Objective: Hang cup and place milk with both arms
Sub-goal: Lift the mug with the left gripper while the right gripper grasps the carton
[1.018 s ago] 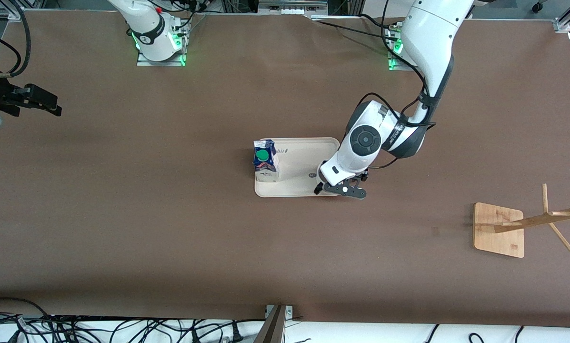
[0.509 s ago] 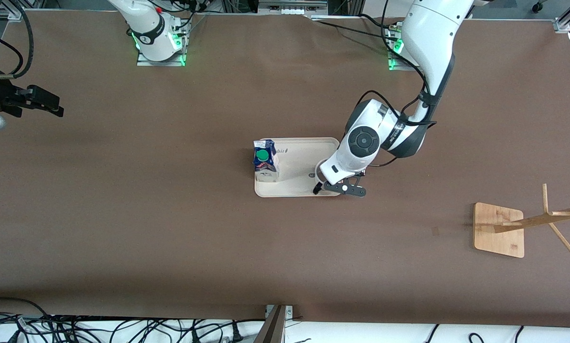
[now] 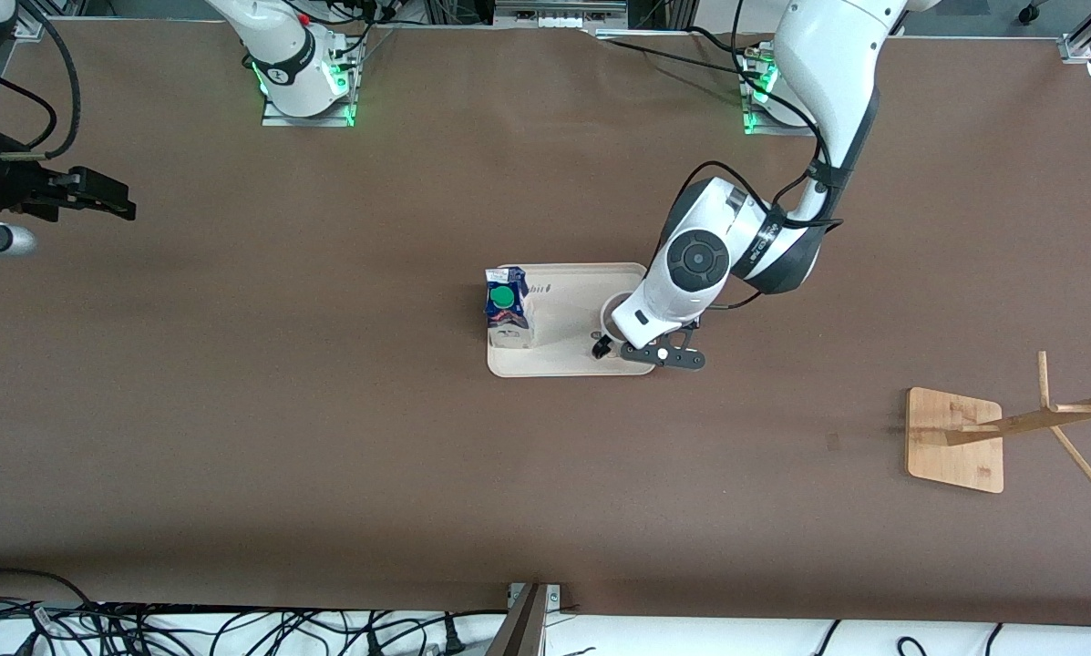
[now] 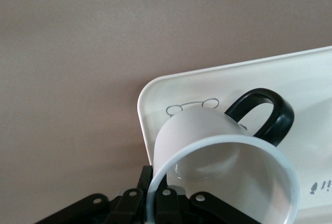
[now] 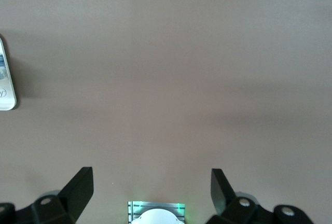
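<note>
Left tool point(image 3: 616, 349) at frame centre, clamped on rim of mug point(image 4: 223, 167), mug tilted over tray point(image 3: 563, 364). Milk carton point(image 3: 507, 308) upright on tray's other end. Right tool point(image 3: 112, 202) upper left, fingers apart, moving further into view. Risk: thin rim grip, mug could rotate or slip en route to wooden rack point(image 3: 1010, 428). Smiley hidden; rack cut off.

We could not see most of the cup point(image 3: 611, 319) from the front, because the left arm point(image 3: 695, 273) covered it. In the left wrist view the cup's point(image 4: 223, 172) rim ran off the edge, and its smiley face did not show. The tray point(image 4: 155, 92) was cut off there too. The rack point(image 3: 1028, 421) ran off the front picture's edge. The print on the milk point(image 3: 507, 319) was too small to read.
</note>
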Robot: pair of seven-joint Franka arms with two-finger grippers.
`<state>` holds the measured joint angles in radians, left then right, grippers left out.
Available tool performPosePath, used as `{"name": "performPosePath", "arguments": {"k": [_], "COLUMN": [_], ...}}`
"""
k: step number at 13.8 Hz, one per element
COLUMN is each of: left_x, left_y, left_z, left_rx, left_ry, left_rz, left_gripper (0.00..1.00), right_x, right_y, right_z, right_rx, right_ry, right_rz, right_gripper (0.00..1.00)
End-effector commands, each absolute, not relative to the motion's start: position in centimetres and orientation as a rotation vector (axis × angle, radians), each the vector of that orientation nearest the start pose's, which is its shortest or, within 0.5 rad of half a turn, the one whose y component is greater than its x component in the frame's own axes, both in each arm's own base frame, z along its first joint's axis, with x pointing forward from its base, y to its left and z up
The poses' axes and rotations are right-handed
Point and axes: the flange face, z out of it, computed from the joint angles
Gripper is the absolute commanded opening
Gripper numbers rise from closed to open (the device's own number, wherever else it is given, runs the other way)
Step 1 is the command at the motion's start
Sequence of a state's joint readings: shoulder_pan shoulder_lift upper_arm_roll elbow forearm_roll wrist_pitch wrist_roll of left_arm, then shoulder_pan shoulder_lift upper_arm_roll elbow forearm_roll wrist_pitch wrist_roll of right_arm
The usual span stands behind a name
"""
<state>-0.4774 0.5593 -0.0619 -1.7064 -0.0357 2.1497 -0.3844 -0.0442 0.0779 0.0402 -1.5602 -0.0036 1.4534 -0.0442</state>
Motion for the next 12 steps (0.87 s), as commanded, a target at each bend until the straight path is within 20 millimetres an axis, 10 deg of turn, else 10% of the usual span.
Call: {"name": "performPosePath", "arguments": {"k": [1, 8, 12], "left_x": [56.4, 56.0, 57.2], "left_y": [-32.6, -28.3, -22.3], "left_z": [29.7, 39.6, 46.8], "left_rx": [-3.113, -3.076, -3.116], "left_ry": [0.175, 0.118, 0.029], "left_rz": [0.244, 0.297, 0.196], "left_gripper": [0.00, 0.00, 0.00], "right_x": [56.9, 63.1, 63.8], "right_y": [2.9, 16.3, 25.5], "right_z": [56.3, 51.4, 48.1], "right_rx": [-3.098, -2.959, -2.792], "right_ry": [-0.153, -0.013, 0.155], "right_rz": [0.344, 0.256, 0.217], "right_gripper": [1.00, 1.00, 1.00]}}
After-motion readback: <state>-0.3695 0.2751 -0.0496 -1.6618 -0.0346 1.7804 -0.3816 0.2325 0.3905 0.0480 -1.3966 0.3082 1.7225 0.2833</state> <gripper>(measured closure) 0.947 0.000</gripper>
